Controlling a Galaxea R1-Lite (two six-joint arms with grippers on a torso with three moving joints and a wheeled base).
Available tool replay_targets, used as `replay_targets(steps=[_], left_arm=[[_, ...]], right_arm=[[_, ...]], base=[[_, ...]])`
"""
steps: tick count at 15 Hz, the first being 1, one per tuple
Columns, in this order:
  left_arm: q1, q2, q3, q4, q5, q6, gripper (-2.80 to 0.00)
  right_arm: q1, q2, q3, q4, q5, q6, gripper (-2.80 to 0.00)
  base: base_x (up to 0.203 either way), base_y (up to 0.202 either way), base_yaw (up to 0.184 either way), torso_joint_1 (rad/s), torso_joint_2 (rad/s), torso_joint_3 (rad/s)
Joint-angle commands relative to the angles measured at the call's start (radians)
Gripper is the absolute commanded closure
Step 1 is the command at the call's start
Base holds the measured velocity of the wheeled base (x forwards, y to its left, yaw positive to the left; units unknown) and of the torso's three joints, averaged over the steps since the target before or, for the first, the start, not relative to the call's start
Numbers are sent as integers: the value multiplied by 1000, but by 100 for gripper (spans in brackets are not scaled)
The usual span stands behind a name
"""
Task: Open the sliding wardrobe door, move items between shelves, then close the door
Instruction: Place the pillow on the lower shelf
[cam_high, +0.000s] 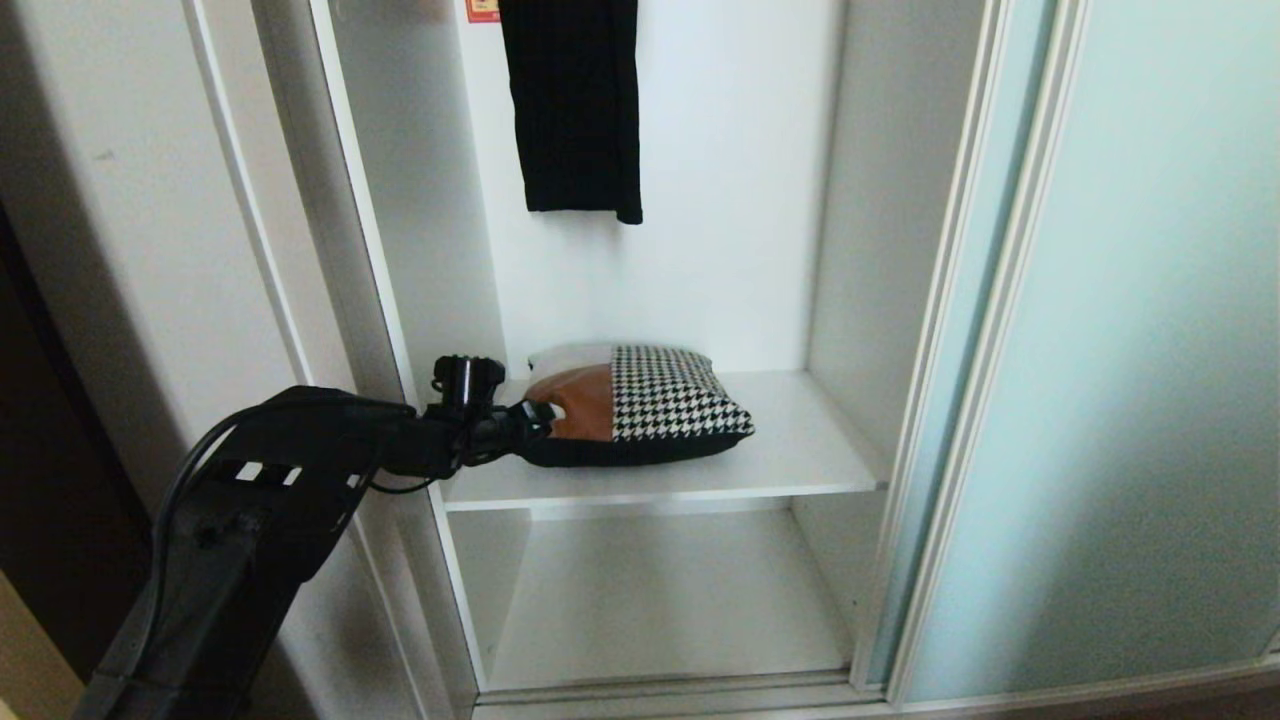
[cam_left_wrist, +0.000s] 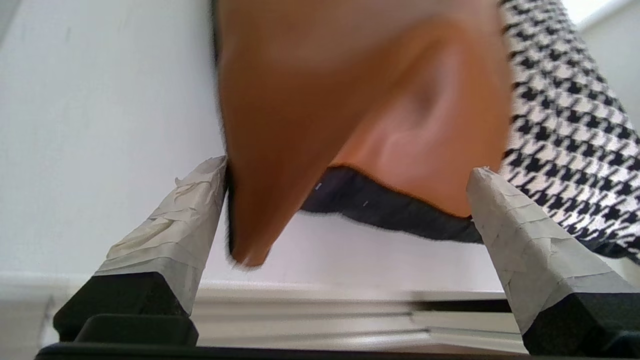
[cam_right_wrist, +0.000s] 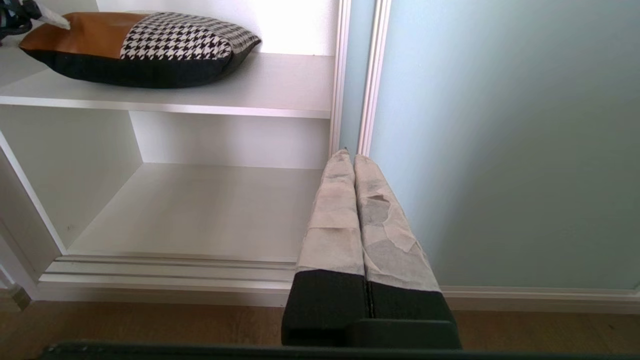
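Since the sliding wardrobe door (cam_high: 1130, 350) stands open at 3 o'clock, the moving step is in hand. On the upper shelf (cam_high: 800, 450) lies the houndstooth cushion (cam_high: 650, 405). At its 9 o'clock corner the left gripper (cam_left_wrist: 345, 200) has its jaws wide apart around the tan tip, gripping nothing; next they should close there. Whether the pads touch is unclear. The right gripper (cam_right_wrist: 354, 165), jaws closed and empty, is parked low near the door.

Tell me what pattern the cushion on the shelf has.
Black-and-white houndstooth with a tan-orange patch on the cushion; clearest in the right wrist view.
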Motion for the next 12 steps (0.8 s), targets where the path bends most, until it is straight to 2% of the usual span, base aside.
replay_targets(steps=[1,4,10,11,12], left_arm=[[-3,18,0,-43,0,41,-280],[-4,31,0,-64,-3,100,-280],[-7,39,-5,-65,-3,99,-280],[-7,37,-5,-66,-5,98,0],[-7,30,-5,-65,-5,95,0]], right_arm=[[0,0,0,0,0,-1,0],[0,0,0,0,0,-1,0],[0,0,0,0,0,-1,0],[0,0,0,0,0,-1,0],[0,0,0,0,0,-1,0]], base=[[0,0,0,0,0,0],[0,0,0,0,0,0],[0,0,0,0,0,0],[0,0,0,0,0,0],[0,0,0,0,0,0]])
